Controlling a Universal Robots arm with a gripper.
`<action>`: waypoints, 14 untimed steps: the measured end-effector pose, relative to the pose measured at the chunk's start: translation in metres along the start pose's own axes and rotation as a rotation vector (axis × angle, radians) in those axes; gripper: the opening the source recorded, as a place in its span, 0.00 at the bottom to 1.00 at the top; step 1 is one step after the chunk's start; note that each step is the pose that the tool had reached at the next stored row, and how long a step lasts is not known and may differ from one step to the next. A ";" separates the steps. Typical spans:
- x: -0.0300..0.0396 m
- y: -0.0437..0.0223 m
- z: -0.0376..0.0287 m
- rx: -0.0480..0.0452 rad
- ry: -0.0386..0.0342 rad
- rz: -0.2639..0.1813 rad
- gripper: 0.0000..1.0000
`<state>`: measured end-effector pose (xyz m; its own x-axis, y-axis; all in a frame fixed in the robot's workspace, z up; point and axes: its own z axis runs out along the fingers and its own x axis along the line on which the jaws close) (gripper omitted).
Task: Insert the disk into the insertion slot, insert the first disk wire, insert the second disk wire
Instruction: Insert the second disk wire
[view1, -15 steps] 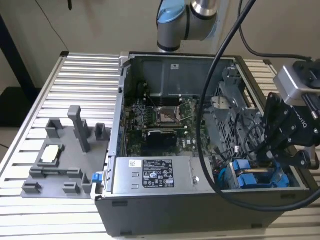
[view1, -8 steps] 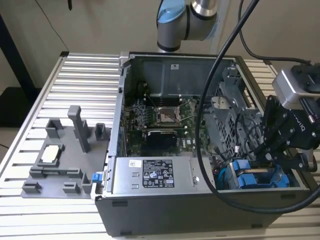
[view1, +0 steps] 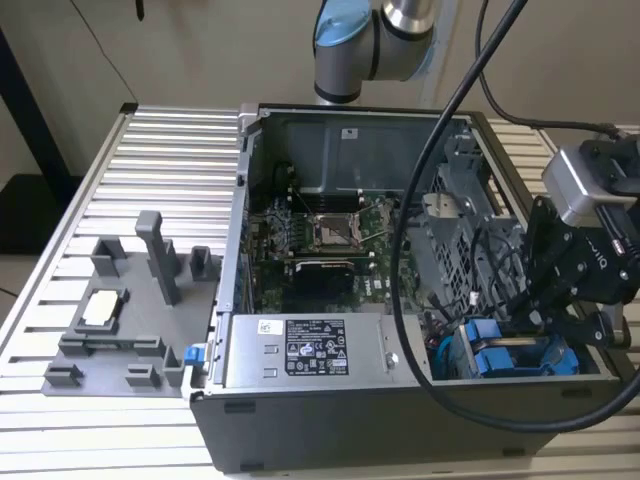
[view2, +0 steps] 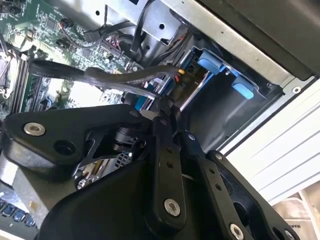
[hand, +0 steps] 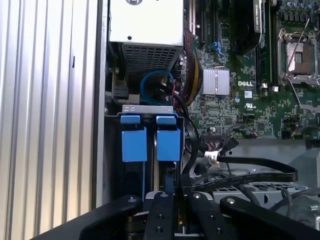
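Ext view, L to R: grey fixture block (view1: 120, 320) sits on the slatted table (view1: 170, 140) near its L edge, beside the open PC case (view1: 300, 440). PSU box (view1: 305, 350) along the case's front edge, motherboard (view1: 320, 240) behind it. Disk (view1: 520, 355) in blue carrier is seated in the bay at the case's front-R corner; blue tabs also in first wrist view (hand: 150, 142). Gripper (view1: 545, 315) hangs just above the bay; fingers (view2: 165, 115) pressed together, pinching a black cable (view2: 125, 77) next to the disk.
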<state>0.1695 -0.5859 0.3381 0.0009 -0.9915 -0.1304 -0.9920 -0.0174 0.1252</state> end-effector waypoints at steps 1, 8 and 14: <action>0.0002 -0.0004 0.0007 0.0001 -0.0004 0.000 0.16; 0.0010 -0.0014 0.0048 0.0001 -0.0001 0.000 0.16; 0.0001 -0.0004 -0.0025 0.0001 -0.0005 0.000 0.24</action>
<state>0.1702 -0.5862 0.3405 0.0008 -0.9914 -0.1309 -0.9920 -0.0173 0.1250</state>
